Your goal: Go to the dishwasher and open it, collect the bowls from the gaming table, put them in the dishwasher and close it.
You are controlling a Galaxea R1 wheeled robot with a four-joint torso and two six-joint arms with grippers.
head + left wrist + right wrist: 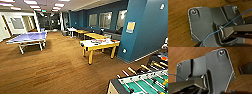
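Facing gaming table (140,83) | green field, rods with handles | both grippers' finger state unreadable

Wood-grain floor (57,65) w/ a soft sheen, warm brown planks. Ping-pong table (28,37): smooth blue top, slightly glossy. Yellow-legged table (100,45), looks like painted wood, white top. Teal wall (147,27) matt. Foosball table (142,83): shiny metal rods, green field.

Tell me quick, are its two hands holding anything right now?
Left tool: cannot be told; its wrist camera looks down at wood floor.
Right tool: cannot be told; same floor beneath.
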